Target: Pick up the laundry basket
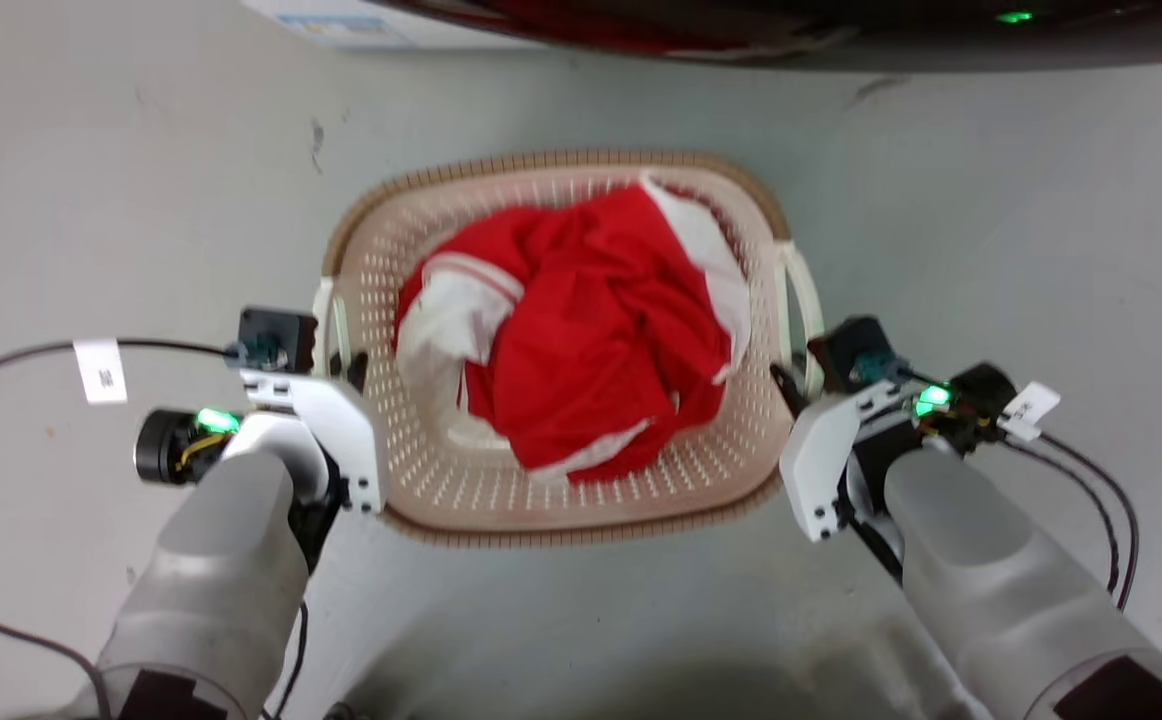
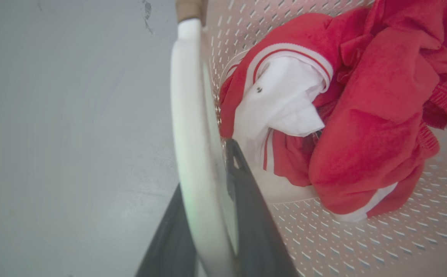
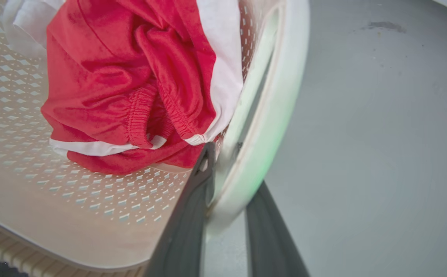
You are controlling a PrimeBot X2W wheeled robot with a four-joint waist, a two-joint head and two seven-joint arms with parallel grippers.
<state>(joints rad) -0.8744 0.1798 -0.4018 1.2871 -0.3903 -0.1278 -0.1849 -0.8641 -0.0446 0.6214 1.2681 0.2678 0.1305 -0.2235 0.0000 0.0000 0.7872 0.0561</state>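
Grey floor rings the laundry basket, left hand and right hand pinching handles.

right gripper astride the white handle of the laundry basket, one finger either side, red-and-white clothes inside

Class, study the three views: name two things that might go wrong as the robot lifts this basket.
1. The left gripper and right gripper each pinch only a thin white handle; one might slip out.
2. Uneven lifting could tilt the laundry basket, spilling the heaped red-and-white clothes.
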